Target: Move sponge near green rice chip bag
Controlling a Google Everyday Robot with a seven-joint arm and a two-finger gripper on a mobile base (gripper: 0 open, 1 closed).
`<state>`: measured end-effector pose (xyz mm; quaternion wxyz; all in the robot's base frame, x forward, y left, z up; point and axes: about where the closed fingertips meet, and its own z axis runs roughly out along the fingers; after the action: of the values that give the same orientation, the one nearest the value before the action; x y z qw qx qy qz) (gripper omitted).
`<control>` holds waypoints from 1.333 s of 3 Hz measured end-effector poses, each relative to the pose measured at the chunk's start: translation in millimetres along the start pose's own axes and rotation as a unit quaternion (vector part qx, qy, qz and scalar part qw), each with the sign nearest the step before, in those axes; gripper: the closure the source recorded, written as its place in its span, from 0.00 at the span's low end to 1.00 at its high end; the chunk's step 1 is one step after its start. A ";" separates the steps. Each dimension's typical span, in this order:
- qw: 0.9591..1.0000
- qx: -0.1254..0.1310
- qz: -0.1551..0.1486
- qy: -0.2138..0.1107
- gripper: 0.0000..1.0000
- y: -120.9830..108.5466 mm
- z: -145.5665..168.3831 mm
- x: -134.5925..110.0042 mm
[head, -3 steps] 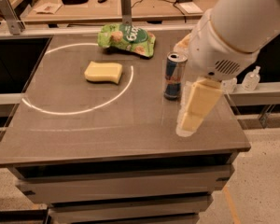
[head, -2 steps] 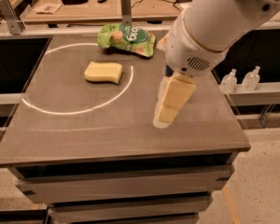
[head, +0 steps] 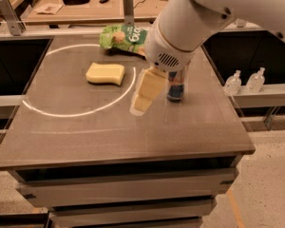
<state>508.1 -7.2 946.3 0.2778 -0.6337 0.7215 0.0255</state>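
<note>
Yellow pincer (head: 137, 107) apparently beside blue can (head: 175, 92)

table (head: 85, 141) | sponge (head: 105, 73), green rice chip bag (head: 123, 36), can (head: 176, 90) | pincer (head: 138, 109) above it

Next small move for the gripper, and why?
Probably shift the gripper left and slightly back until it is over the sponge. It hangs beside the drink can, right of the sponge, which lies untouched, apart from the green rice chip bag.

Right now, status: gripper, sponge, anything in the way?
Gripper above table, between sponge and drink can, not touching sponge. Sponge lies flat, apart from green rice chip bag. Nothing between sponge and bag.
</note>
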 end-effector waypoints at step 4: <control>0.983 -0.061 0.155 -0.076 0.00 42.9 35.1 -23.1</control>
<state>482.2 35.6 913.2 0.2855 -0.5262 0.7848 0.1605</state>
